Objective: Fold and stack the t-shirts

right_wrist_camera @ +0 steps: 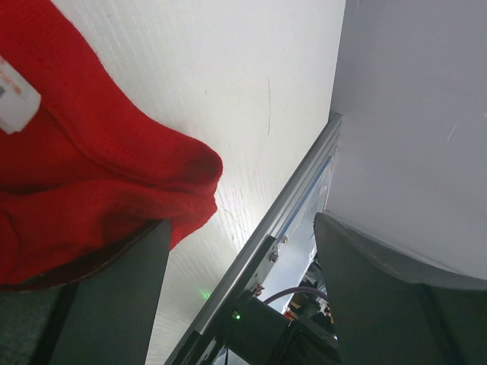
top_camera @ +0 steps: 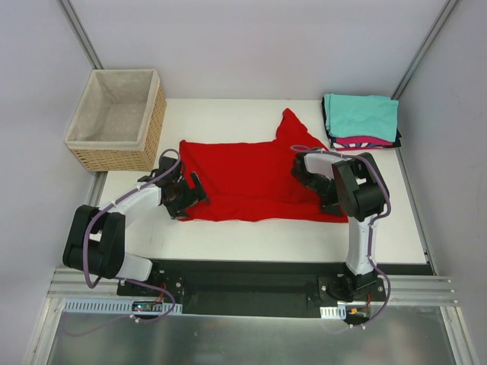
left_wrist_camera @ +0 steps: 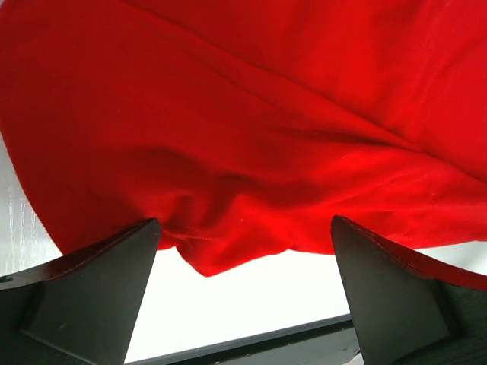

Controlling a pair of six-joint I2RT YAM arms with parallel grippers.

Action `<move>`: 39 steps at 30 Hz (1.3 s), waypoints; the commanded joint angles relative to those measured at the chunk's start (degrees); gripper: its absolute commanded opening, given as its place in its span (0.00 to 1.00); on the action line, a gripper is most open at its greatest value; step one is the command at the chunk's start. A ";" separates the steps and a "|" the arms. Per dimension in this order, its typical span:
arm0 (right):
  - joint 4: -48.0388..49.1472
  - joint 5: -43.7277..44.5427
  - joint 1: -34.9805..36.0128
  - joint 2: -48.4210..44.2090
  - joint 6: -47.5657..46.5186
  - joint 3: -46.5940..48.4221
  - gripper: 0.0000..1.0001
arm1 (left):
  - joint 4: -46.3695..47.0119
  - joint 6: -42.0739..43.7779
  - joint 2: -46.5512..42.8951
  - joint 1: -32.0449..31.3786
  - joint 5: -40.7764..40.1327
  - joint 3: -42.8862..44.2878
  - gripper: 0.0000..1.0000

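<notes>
Four t-shirts show on the white table [top_camera: 228, 114]. The red t-shirt [top_camera: 251, 179] lies spread and rumpled across the middle, unfolded, with one sleeve poking toward the far edge. Beyond its right end, toward the far right and apart from that sleeve tip, sits a stack of folded shirts. The teal t-shirt [top_camera: 361, 115] is on top, the magenta-pink t-shirt [top_camera: 364, 141] shows as a strip beneath it, and the black t-shirt [top_camera: 326, 125] peeks out at the stack's edges. Beyond the red shirt's left end, toward the far left, stands the wicker basket [top_camera: 114, 158], near the cloth but not touching it.

The left gripper [left_wrist_camera: 243, 222] sits at the red shirt's near-left corner. Its claw stands wide. The left wrist view shows a rounded fold of the hem between the two fingers, with white table showing below it, and the fold is not pinched. The right gripper [right_wrist_camera: 240, 251] is at the shirt's right end, on the near side. Its claw is also spread well apart and grips nothing. In the right wrist view, a bunched red lump with a white tag [right_wrist_camera: 15, 99] rests against one finger [right_wrist_camera: 99, 296]. The other finger is clear of the cloth, with bare table and a metal rail [right_wrist_camera: 266, 236] seen between the two.
</notes>
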 commanded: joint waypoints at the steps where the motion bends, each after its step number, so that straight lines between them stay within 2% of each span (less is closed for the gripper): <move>1: -1.67 0.61 0.05 -1.87 0.26 0.01 0.79 | 1.22 -0.76 4.62 -0.15 -3.55 -4.39 0.99; 12: -2.81 0.88 0.05 -0.20 1.14 1.15 0.79 | -9.06 0.64 -3.73 2.31 -13.12 -3.42 0.99; 18: -3.16 1.05 0.05 -0.20 1.40 1.32 0.79 | -12.67 0.30 -3.74 5.47 -16.91 -2.63 0.99; 32: -3.52 1.32 0.05 0.16 1.58 1.24 0.80 | -13.55 -0.06 -3.82 10.13 -17.71 -2.81 0.99; 39: -3.69 0.70 1.01 -1.69 1.58 1.41 0.79 | -11.88 0.56 -4.79 9.52 -12.96 -2.11 0.99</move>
